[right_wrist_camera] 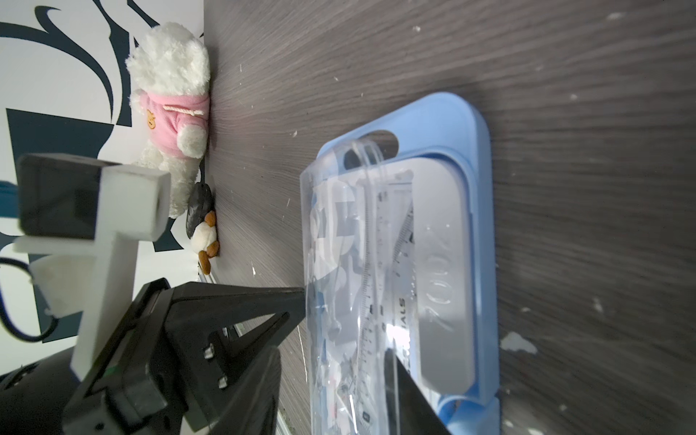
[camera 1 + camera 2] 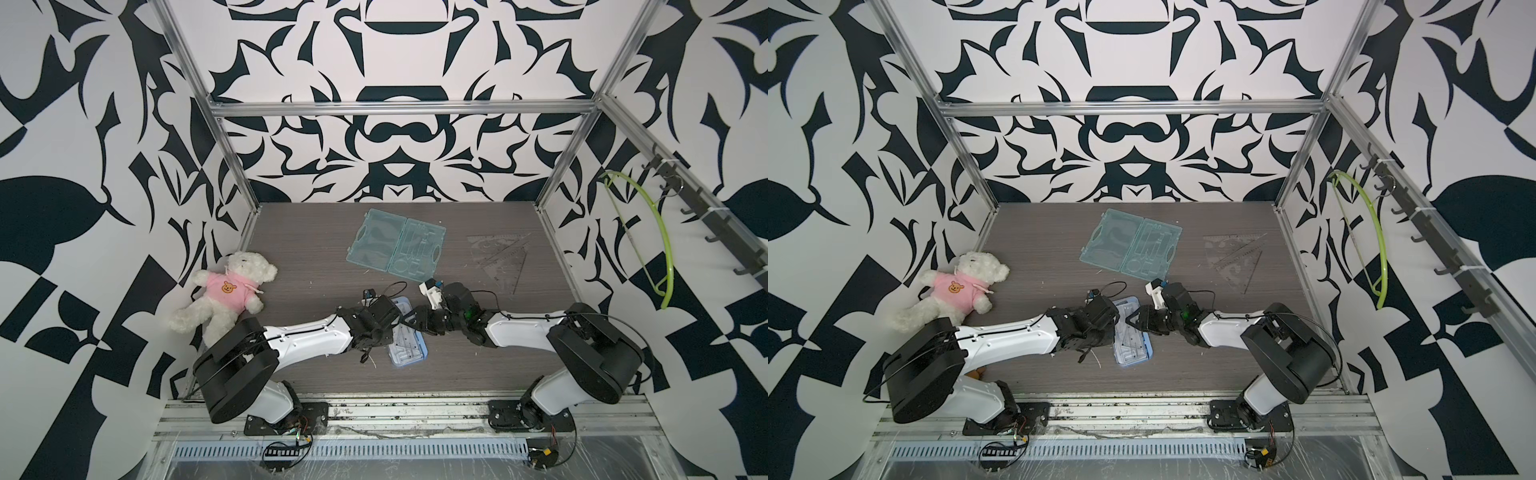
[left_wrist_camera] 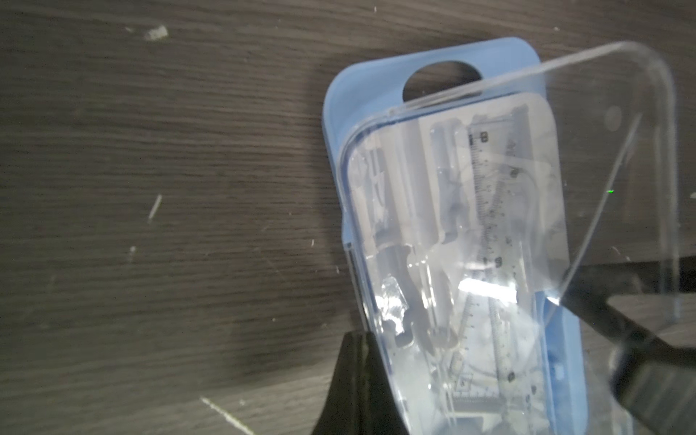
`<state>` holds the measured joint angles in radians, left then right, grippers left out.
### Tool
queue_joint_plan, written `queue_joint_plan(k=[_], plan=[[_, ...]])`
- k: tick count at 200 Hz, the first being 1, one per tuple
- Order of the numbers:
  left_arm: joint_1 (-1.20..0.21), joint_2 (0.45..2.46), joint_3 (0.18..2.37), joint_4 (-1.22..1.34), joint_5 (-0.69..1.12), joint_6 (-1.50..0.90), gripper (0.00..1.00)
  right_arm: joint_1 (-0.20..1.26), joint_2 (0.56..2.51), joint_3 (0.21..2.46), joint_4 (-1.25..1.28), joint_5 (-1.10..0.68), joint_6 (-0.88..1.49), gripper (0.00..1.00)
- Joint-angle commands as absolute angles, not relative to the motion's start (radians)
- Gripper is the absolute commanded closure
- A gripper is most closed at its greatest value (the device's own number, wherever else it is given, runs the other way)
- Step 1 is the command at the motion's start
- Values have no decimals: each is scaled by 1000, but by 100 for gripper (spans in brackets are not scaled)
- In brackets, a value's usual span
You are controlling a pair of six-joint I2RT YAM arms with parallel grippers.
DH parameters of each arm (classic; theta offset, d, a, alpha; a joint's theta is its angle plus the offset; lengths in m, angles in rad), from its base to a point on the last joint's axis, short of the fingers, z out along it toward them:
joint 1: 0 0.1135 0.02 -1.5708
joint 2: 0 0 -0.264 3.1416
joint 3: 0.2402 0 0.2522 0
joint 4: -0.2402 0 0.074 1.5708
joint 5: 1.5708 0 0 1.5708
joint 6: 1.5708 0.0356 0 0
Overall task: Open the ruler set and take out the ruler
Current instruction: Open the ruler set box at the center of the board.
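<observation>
Blue ruler set (image 2: 409,353); clear lid (image 3: 602,150) raised; left claw (image 1: 298,296) together; right claw (image 2: 1131,322) apart, at lid

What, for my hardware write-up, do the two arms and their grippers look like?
Both the left arm and right arm have glossy white link shells, bulky black shoulder housings and black wrists, with thin black cables running along the white. The left gripper and right gripper are matte black with tapered, triangular open-frame fingers.
</observation>
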<state>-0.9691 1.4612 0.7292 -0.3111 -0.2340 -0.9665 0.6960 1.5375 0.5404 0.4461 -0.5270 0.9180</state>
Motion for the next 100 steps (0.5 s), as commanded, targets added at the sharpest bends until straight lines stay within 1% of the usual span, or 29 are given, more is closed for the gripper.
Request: queue_joint_plan(k=[1, 22, 41, 48, 61, 81, 89, 100], plan=[[-973, 1449, 741, -310, -275, -970, 100, 709, 1520, 577, 465, -520, 920, 56], [-973, 1394, 732, -355, -352, -995, 100, 720, 1520, 584, 456, -513, 920, 56], [-973, 1284, 716, -457, -469, -1039, 94, 732, 1518, 594, 443, -503, 919, 56], [-971, 1215, 711, -496, -511, -1052, 90, 737, 1518, 599, 436, -499, 919, 56], [-965, 1124, 699, -561, -569, -1063, 69, 750, 1513, 613, 418, -488, 915, 56], [-925, 1005, 673, -614, -580, -1049, 43, 778, 1505, 647, 372, -464, 896, 56], [-899, 964, 660, -626, -561, -1039, 35, 790, 1503, 663, 354, -455, 889, 56], [-856, 914, 643, -634, -522, -1018, 28, 805, 1501, 683, 334, -444, 882, 56]])
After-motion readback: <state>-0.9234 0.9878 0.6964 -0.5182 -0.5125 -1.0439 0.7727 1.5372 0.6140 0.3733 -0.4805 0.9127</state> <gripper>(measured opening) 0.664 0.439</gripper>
